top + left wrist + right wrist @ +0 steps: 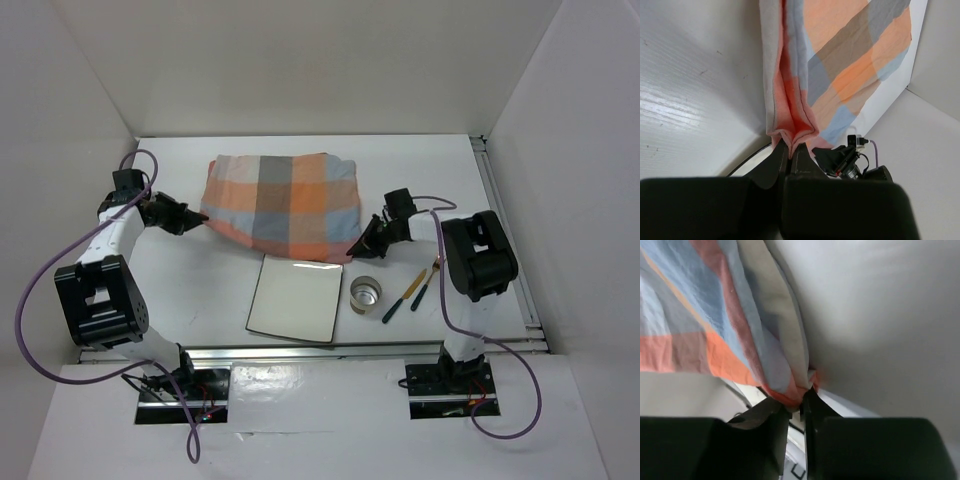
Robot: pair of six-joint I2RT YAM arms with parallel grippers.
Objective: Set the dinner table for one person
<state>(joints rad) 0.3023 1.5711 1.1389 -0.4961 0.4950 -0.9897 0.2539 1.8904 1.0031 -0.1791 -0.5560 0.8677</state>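
A folded orange, grey and blue checked cloth lies across the back half of the white dinner table. My left gripper is shut on the cloth's left end; the left wrist view shows the pink folded edge pinched between the jaws of the left gripper. My right gripper is at the cloth's lower right corner. In the right wrist view the right gripper is shut on that bunched corner of the cloth.
A square white plate lies near the front edge, just below the cloth. A small metal cup stands to its right. Two dark-handled utensils lie beside the cup. White walls enclose the table on three sides.
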